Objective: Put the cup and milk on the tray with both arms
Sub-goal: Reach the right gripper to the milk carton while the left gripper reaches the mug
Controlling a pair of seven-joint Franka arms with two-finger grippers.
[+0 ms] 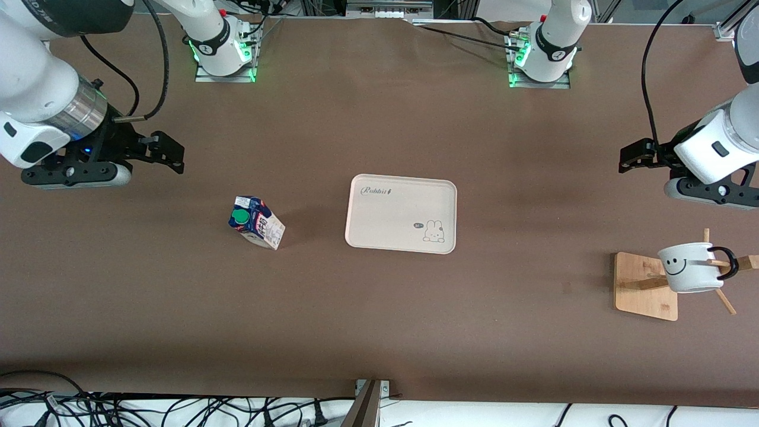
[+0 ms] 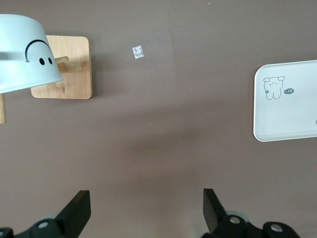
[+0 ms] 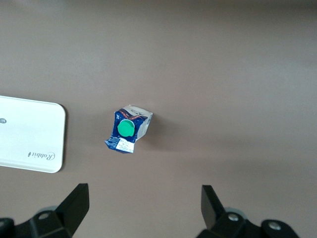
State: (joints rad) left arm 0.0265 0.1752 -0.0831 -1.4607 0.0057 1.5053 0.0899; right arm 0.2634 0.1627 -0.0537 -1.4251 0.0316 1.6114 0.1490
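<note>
Cup [image 1: 688, 268]; tray [image 1: 379, 225] lettered "Rabbit"

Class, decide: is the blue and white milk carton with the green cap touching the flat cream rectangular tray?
Apart. The front view shows bare brown table between the milk carton and the cream tray; the right wrist view shows the same gap.

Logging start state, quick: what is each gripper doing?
Left gripper: open, empty, over bare table near the cup.
Right gripper: open, empty, over bare table near the milk carton.
</note>
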